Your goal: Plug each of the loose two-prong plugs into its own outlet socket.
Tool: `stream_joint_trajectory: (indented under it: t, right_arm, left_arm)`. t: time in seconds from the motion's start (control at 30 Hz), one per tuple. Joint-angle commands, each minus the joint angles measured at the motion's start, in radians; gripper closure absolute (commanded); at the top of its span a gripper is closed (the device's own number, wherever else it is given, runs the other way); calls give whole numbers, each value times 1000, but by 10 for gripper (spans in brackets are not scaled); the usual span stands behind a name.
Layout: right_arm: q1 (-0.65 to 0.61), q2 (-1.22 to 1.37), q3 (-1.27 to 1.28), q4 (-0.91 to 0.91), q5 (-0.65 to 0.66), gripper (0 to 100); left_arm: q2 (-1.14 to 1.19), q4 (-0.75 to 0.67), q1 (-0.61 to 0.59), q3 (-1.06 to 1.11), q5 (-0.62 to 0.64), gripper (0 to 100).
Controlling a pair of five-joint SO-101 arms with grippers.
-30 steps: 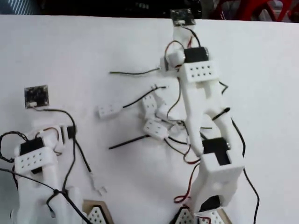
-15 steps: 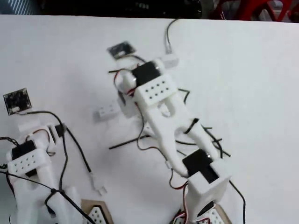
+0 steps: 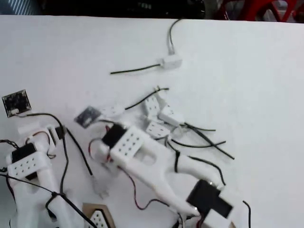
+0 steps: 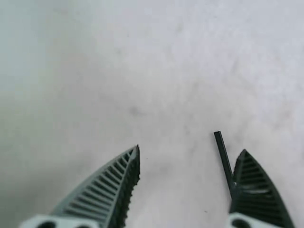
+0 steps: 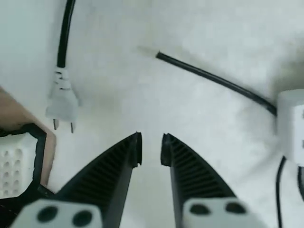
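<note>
The right arm (image 3: 156,166) is seen stretched from the lower right of the high view toward centre left, low over the white table (image 3: 247,71). The right gripper (image 5: 150,148) is nearly pinched, with a thin gap kept between the tips and nothing grasped. A white two-prong plug (image 5: 61,105) on a black cord is seen lying flat on the table to one side of those tips, apart from them and near a tan base plate (image 5: 16,121). In the high view the same plug is found at lower left of centre, below the right arm's wrist. A socket block (image 5: 290,124) with a black cable (image 5: 213,80) running to it is cut off by the frame edge on the other side of the tips. The left arm (image 3: 28,166) is placed at the lower left corner of the high view. The left gripper (image 4: 190,152) is spread wide and released, with nothing between the fingers. A black cable end (image 4: 222,154) is seen just beside one finger. A cluster of outlet sockets (image 3: 157,128) with tangled black leads is laid at frame centre, just above the right arm. One lone socket (image 3: 171,61) with a black lead is set well apart at upper centre.
</note>
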Motion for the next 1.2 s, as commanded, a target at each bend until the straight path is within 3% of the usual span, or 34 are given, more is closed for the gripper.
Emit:
stream_joint_trajectory:
  t: [0.0, 0.4, 0.67, 1.17]
  right_arm:
    - [-87, -79, 52, -68, -60, 871]
    - [-239, -81, 89, -248, -169, 868]
    - [-260, 65, 69, -295, -170, 801]
    - [-295, 193, 11, -289, -163, 801]
  left_arm:
    - [-27, -23, -8, -41, 9, 687]
    - [-27, -25, -79, -48, 26, 687]
    - [-27, -25, -79, -49, 48, 687]
    - [-27, -25, -74, -48, 40, 687]
